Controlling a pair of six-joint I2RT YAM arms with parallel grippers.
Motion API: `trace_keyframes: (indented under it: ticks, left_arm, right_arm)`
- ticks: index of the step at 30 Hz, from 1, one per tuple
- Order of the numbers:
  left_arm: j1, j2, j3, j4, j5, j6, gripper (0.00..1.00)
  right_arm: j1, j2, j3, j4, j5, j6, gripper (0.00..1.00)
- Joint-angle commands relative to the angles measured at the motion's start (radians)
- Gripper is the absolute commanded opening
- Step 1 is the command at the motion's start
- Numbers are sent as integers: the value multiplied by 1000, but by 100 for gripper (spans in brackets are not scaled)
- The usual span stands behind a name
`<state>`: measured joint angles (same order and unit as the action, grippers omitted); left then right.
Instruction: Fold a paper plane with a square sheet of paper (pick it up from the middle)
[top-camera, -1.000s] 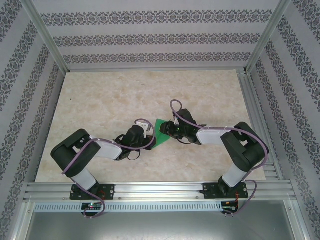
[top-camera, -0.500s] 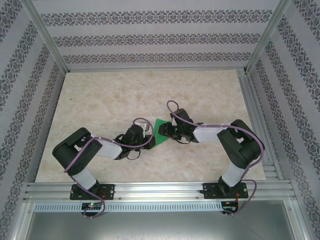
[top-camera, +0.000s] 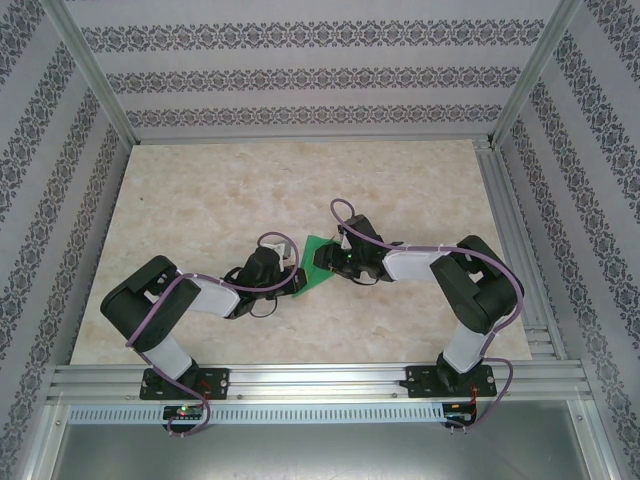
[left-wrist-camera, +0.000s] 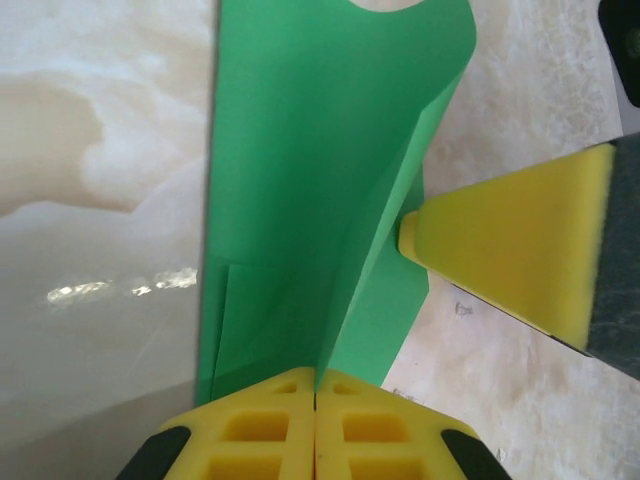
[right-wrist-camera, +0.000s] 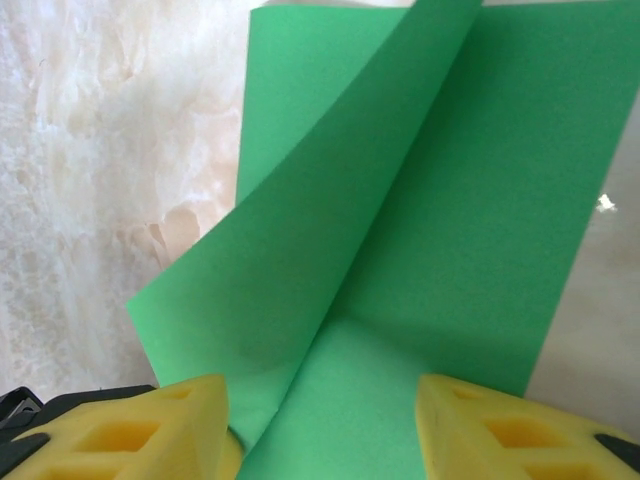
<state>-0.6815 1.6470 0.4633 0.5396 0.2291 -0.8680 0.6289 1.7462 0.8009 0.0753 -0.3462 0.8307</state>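
Observation:
The square sheet of paper (top-camera: 313, 270) is bright green and lies partly folded at the middle of the table between both arms. In the left wrist view the paper (left-wrist-camera: 300, 200) has a raised crease running toward my left gripper (left-wrist-camera: 316, 390), whose yellow jaws are shut on that ridge. A yellow fingertip (left-wrist-camera: 500, 250) of the right gripper touches the paper's right flap. In the right wrist view my right gripper (right-wrist-camera: 320, 430) is open, its fingers wide apart over the paper (right-wrist-camera: 450, 200), and a flap curls up above the left finger. From above, the left gripper (top-camera: 297, 272) and right gripper (top-camera: 328, 262) meet at the sheet.
The marble-patterned table (top-camera: 250, 190) is walled by patterned panels (top-camera: 320, 75) on three sides. An aluminium rail (top-camera: 320, 385) runs along the near edge, carrying both arm bases. Open tabletop stretches behind and to the left of the paper.
The right gripper's jaws have spread wider. Both wrists and the paper have shifted slightly left. The left gripper stays shut on the paper.

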Motion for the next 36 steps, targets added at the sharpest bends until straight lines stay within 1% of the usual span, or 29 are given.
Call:
trace_keyframes:
  ticks: [1,6,10,15,19,28,34,36]
  left_arm:
    - [21,-9,-19,52,9,-40,8]
    - [26,-9,-22,55,20,-59,7]
    - [26,-13,-26,61,27,-73,7]
    - [28,-25,-28,64,29,-83,7]
    - [30,-21,-31,76,33,-93,7]
    - [30,-19,-36,91,46,-103,7]
    - [32,-16,-38,100,46,-109,7]
    - [35,-16,-44,105,44,-117,7]
  right_arm:
    - [12,3,31,-31,4,-21,54]
    - [17,-31,72,-78,2,-36,54]
    - [35,-59,131,-175,44,-62,54]
    - [53,-40,168,-248,79,-60,54]
    - [56,-12,168,-222,62,-41,56]
    - [58,42,156,-124,3,-12,63]
    - [57,65,143,-140,22,-12,65]
    - [58,73,127,-141,31,-7,67]
